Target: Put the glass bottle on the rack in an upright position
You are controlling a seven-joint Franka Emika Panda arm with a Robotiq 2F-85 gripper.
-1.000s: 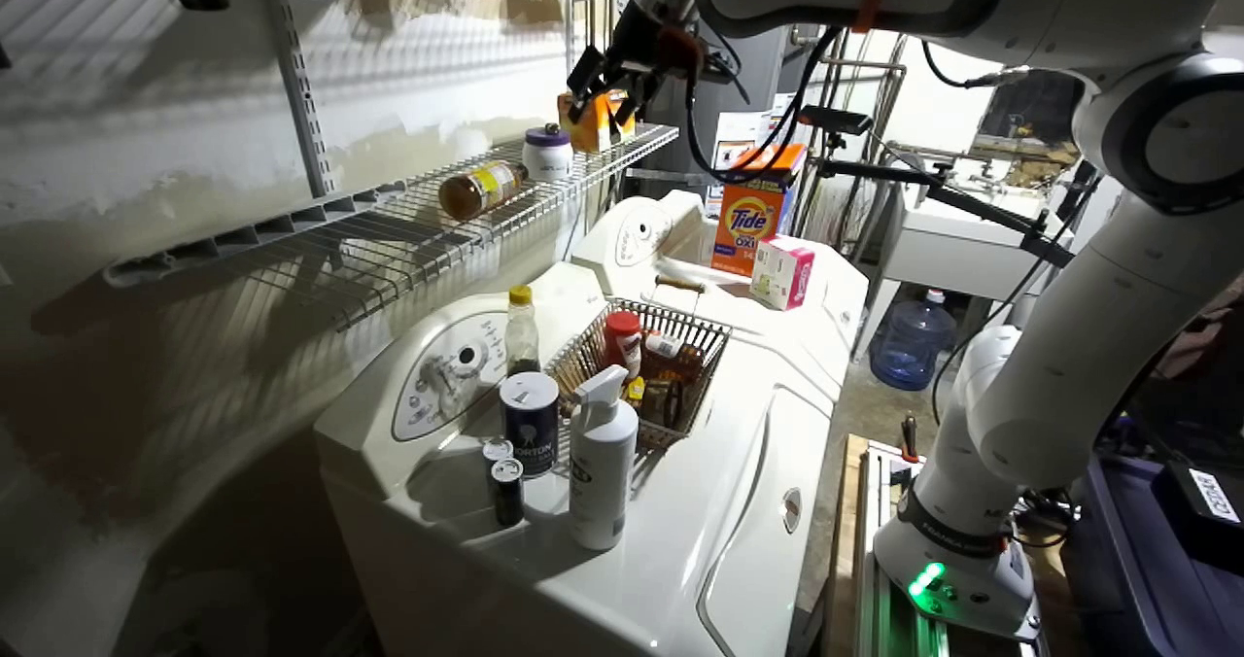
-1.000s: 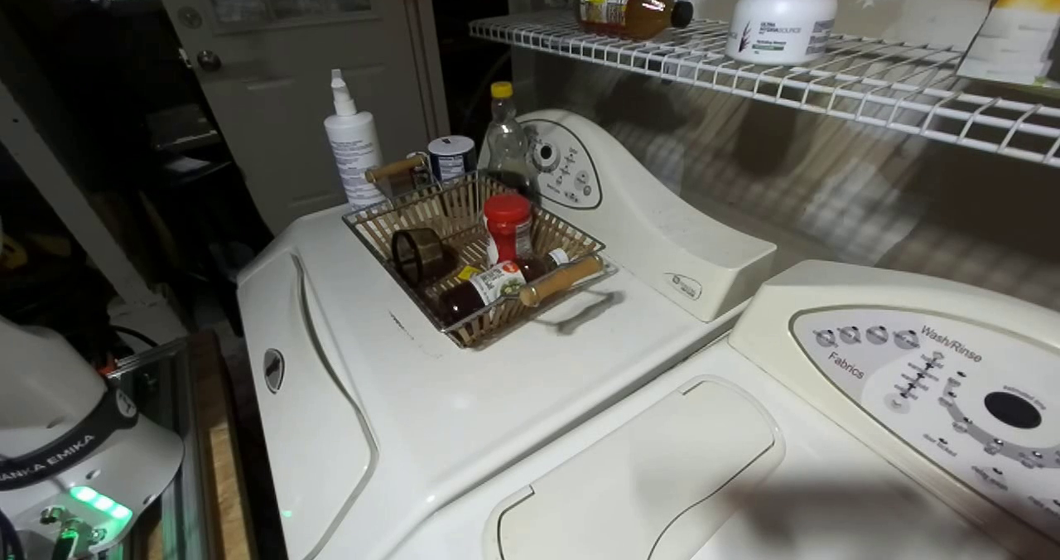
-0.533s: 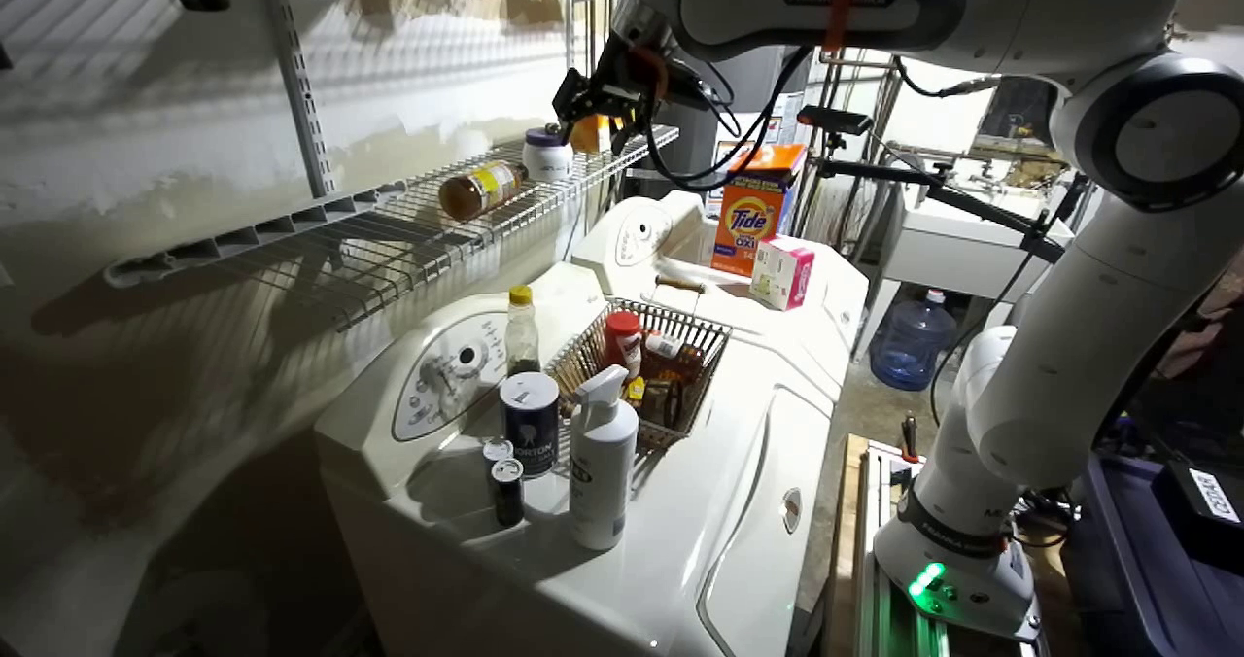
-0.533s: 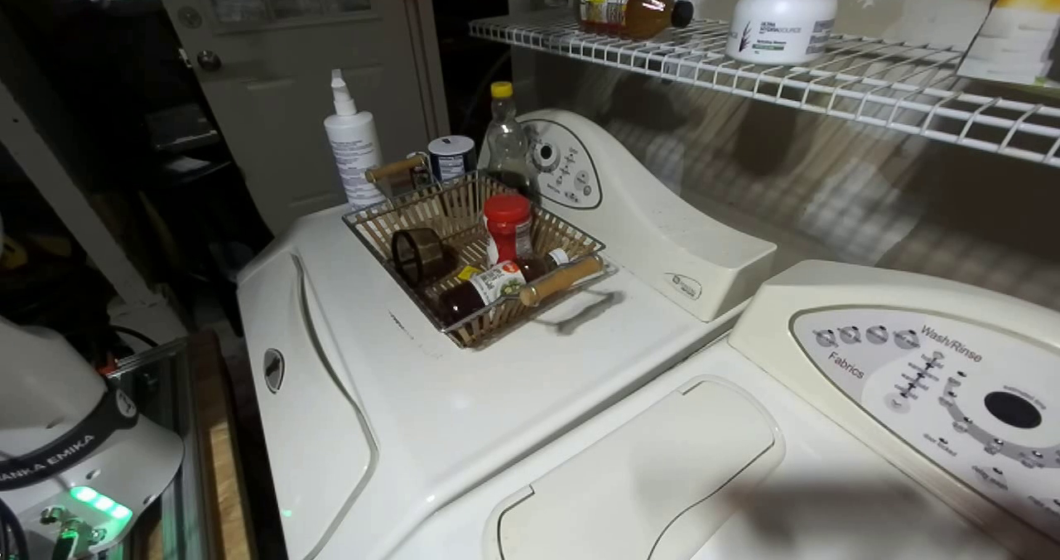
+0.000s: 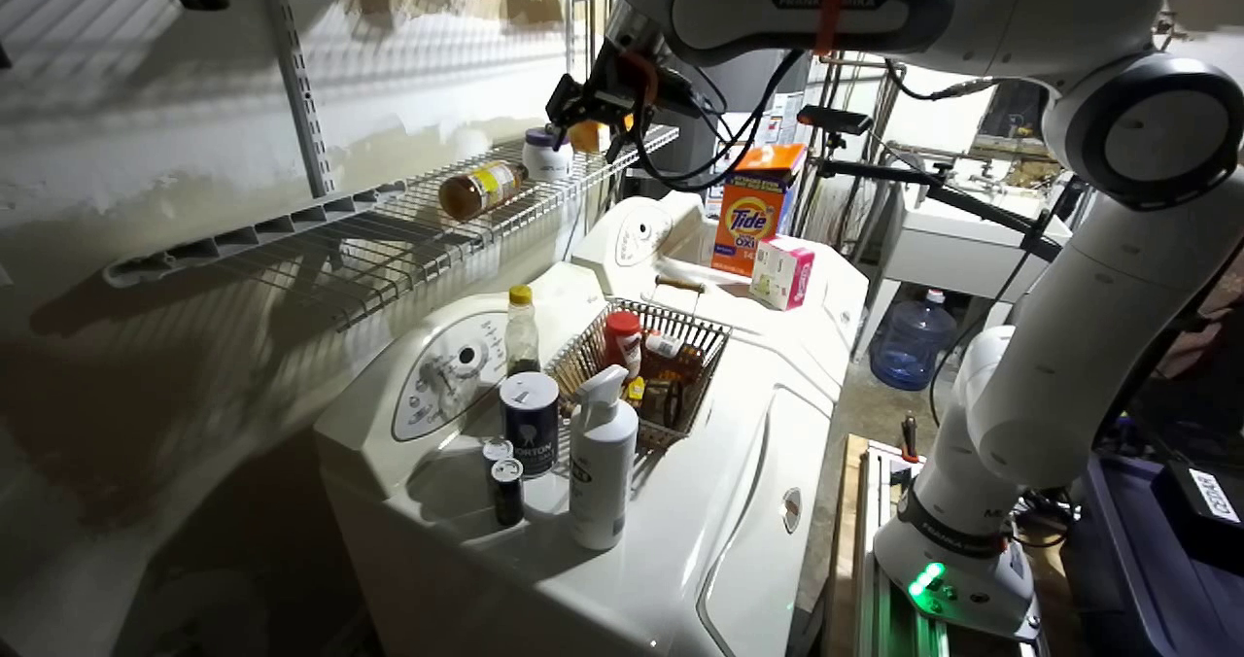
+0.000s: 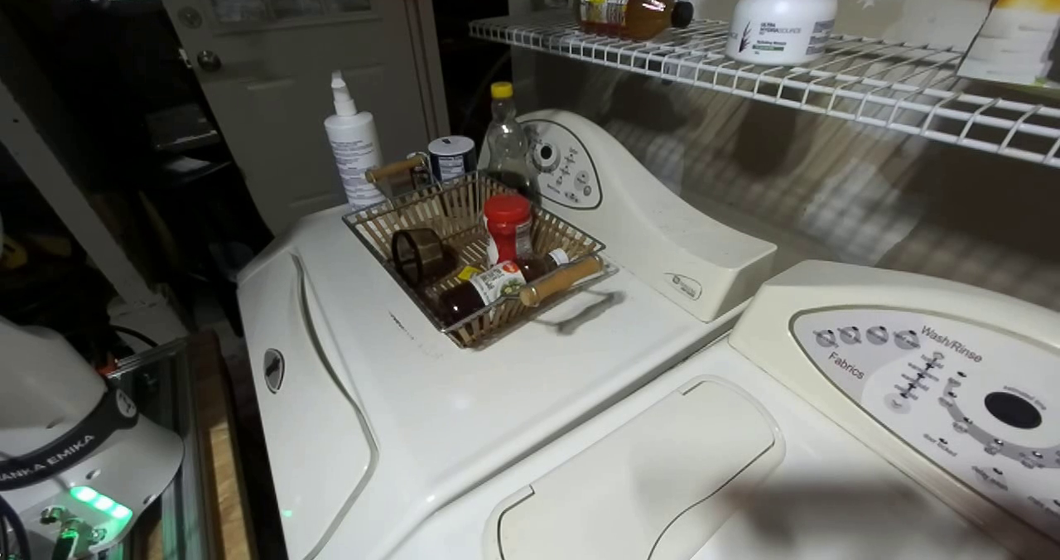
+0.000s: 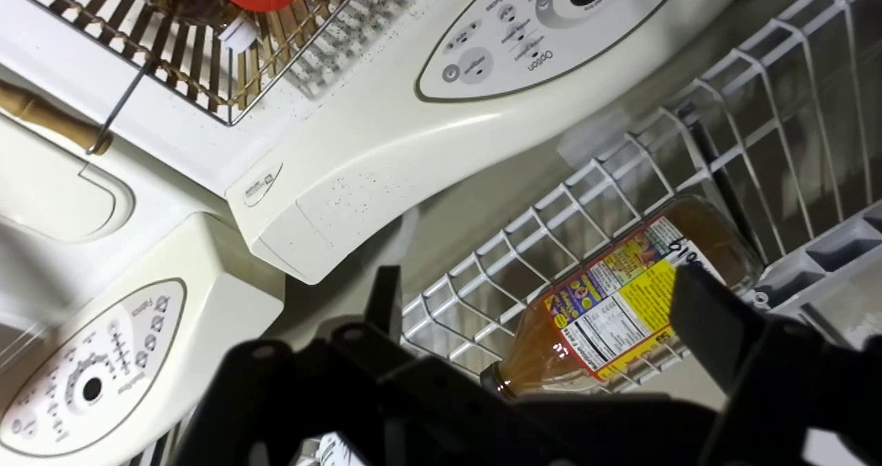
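Note glass bottle [image 7: 613, 307] lying on its side on wire rack [image 6: 894, 67] in both exterior views, with dark cap [image 6: 681, 14] toward purple-lidded jar [image 6: 780, 23]. See jaws spread wide above rack, apart from bottle. Log slatted basket [image 6: 495, 326] lower down, with red-lidded container [image 6: 507, 220] inside.

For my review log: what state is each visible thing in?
Amber-filled clear glass bottle: capped, on its side on white metal wire rack
Black two-fingered claw: open
White plastic purple-lidded jar: upright, lid on
Clear yellow-capped bottle: upright, capped
White plastic nozzle bottle: upright
Red-lidded plastic container: closed, in slatted metal-framed basket
Green base lights: lit
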